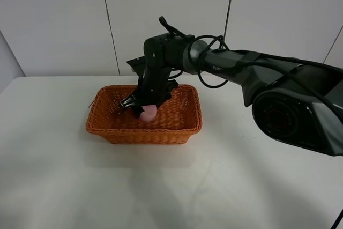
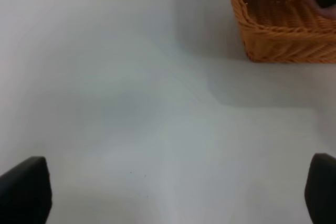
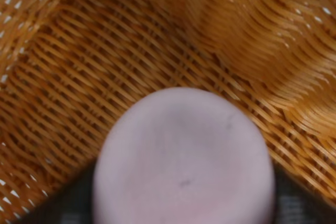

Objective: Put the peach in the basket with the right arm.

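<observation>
The pink peach (image 1: 149, 112) sits between the fingers of my right gripper (image 1: 143, 108), which is shut on it down inside the orange wicker basket (image 1: 115, 132). The black right arm (image 1: 225, 63) reaches in from the right, over the basket's far rim. In the right wrist view the peach (image 3: 184, 156) fills the lower middle, dark fingers (image 3: 296, 200) flank it, and the woven basket floor (image 3: 105, 61) lies close behind. Whether the peach touches the floor I cannot tell. My left gripper (image 2: 173, 195) is open over the bare table, away from the basket (image 2: 283, 40).
The white table (image 1: 171, 186) spreads around the basket on all sides. A white panelled wall (image 1: 64, 20) stands behind the table. The left arm does not show in the exterior high view.
</observation>
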Robot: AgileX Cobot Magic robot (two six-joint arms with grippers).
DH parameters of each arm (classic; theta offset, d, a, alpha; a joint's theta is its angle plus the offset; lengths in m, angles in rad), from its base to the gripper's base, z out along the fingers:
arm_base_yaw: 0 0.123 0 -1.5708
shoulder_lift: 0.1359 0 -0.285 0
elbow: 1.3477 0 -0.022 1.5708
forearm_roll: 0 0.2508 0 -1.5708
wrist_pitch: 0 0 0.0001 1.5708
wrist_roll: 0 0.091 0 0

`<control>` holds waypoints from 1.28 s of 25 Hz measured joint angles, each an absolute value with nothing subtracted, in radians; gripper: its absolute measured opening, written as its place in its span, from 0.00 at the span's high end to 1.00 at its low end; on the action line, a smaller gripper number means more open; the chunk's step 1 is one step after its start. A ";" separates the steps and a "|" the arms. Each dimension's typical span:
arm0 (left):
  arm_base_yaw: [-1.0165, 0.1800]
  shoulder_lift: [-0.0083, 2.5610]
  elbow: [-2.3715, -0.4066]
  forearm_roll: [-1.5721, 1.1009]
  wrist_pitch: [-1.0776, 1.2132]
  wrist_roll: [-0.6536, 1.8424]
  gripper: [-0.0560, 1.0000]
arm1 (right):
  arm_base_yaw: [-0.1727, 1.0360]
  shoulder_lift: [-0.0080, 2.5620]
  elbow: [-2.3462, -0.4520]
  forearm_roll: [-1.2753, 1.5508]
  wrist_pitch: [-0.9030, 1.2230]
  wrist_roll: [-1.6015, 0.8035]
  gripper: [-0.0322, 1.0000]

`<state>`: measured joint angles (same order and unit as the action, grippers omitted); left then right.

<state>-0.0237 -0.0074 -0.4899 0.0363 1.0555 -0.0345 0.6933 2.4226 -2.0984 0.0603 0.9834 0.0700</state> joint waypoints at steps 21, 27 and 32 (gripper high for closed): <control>-0.024 -0.007 -0.490 0.038 1.055 -0.034 0.01 | 0.632 2.402 -2.476 0.029 1.215 0.091 0.29; -0.024 -0.007 -0.490 0.038 1.055 -0.034 0.01 | 0.520 2.402 -2.476 0.020 1.217 0.077 0.29; -0.024 -0.007 -0.490 0.038 1.055 -0.034 0.01 | 0.351 2.402 -2.476 0.013 1.217 0.075 0.29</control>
